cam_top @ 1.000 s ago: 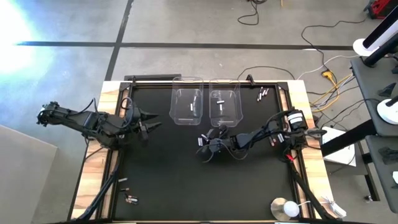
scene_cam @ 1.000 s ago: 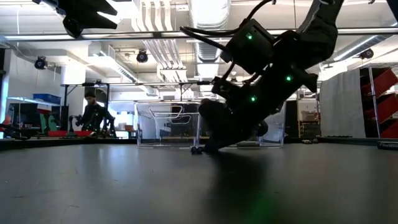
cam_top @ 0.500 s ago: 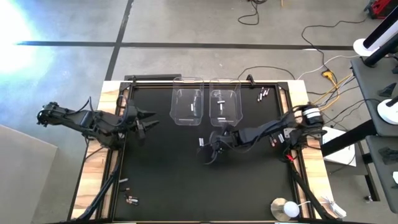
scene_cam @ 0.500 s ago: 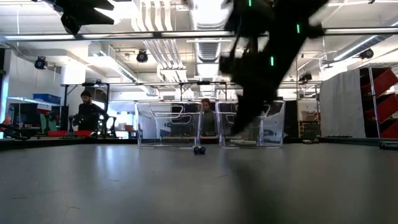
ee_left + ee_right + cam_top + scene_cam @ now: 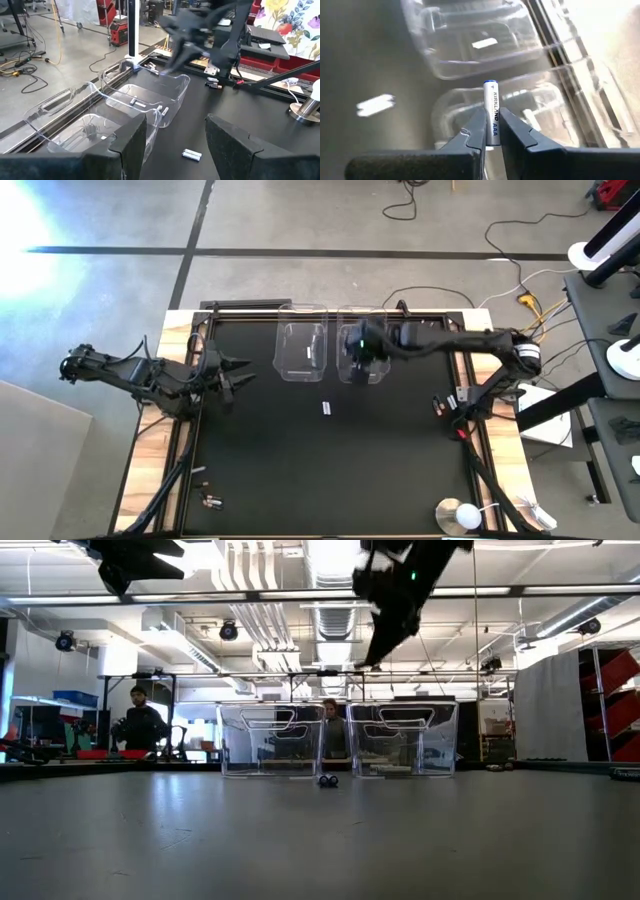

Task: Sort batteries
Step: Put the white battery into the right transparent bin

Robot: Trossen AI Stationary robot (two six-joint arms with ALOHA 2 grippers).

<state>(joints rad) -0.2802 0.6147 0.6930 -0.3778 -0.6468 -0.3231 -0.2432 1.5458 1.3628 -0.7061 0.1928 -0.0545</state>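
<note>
One white battery (image 5: 492,117) stands pinched between the right gripper's (image 5: 492,131) fingers, its tip poking beyond them. Directly below the gripper sits a clear bin (image 5: 361,352). The left gripper (image 5: 172,145) waits, fingers apart.

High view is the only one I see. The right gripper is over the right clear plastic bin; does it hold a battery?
Observer: Yes, the right wrist view shows the right gripper shut on a white cylindrical battery marked AAA.
Operator: Is it inside the bin?
Observer: No, in the low view it hangs high above the rim of the right clear plastic bin.
Operator: The loose battery on the black mat, is it one?
Observer: Two silver-white cells side by side, by the left wrist view.
</note>
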